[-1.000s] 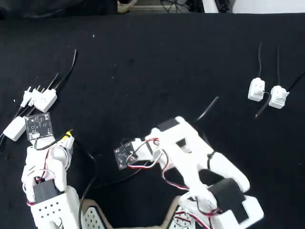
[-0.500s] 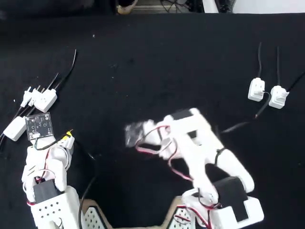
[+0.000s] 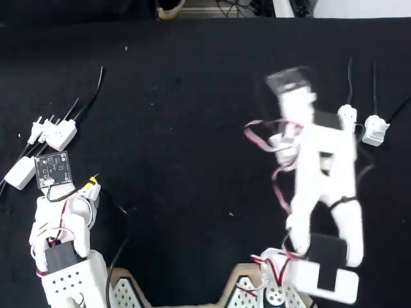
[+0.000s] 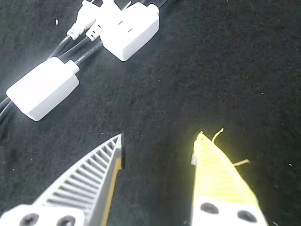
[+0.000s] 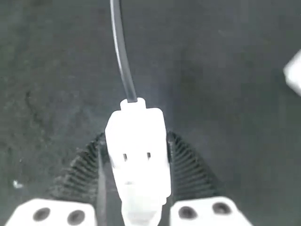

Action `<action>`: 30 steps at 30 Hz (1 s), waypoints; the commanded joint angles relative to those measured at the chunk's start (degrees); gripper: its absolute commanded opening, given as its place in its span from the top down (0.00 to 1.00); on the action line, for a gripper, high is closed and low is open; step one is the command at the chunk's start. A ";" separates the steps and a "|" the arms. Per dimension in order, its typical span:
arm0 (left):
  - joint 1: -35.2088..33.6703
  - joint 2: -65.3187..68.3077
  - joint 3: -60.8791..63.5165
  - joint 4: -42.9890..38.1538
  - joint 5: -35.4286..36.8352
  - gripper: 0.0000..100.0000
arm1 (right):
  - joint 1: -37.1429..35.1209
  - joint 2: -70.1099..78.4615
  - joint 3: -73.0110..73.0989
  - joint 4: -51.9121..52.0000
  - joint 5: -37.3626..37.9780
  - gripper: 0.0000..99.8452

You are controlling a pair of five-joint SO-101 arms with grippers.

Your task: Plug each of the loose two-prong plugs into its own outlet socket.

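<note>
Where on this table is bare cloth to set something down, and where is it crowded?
The widest bare patch of black cloth is the middle, between the white plugs and cables at the left and the right arm. The far strip beyond it is free too. Crowded: that left cluster, and the far right, where two white outlets sit beside the right arm.

The bench is covered in black cloth, with a pale speck toward 11 o'clock. Beyond its far edge at 12 o'clock are a pale rounded object and dark cables. A white panel is at 1 o'clock.
</note>
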State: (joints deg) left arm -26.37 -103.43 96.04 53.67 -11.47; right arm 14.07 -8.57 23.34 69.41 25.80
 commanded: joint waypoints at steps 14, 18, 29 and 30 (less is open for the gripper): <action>0.75 -0.44 1.27 0.70 0.26 0.76 | 4.92 37.32 -56.04 20.13 -11.08 0.99; 0.75 -0.53 1.27 1.41 0.26 0.76 | 5.54 47.08 -67.47 20.04 -13.45 0.99; 0.75 -0.53 1.27 1.49 0.26 0.76 | 6.24 65.01 -92.26 23.47 -13.54 0.99; 0.75 -0.53 1.27 1.49 0.26 0.76 | 6.68 66.07 -94.64 23.91 -13.54 0.99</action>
State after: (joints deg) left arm -26.37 -103.43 96.04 54.81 -11.47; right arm 18.99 57.19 -62.46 91.91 12.79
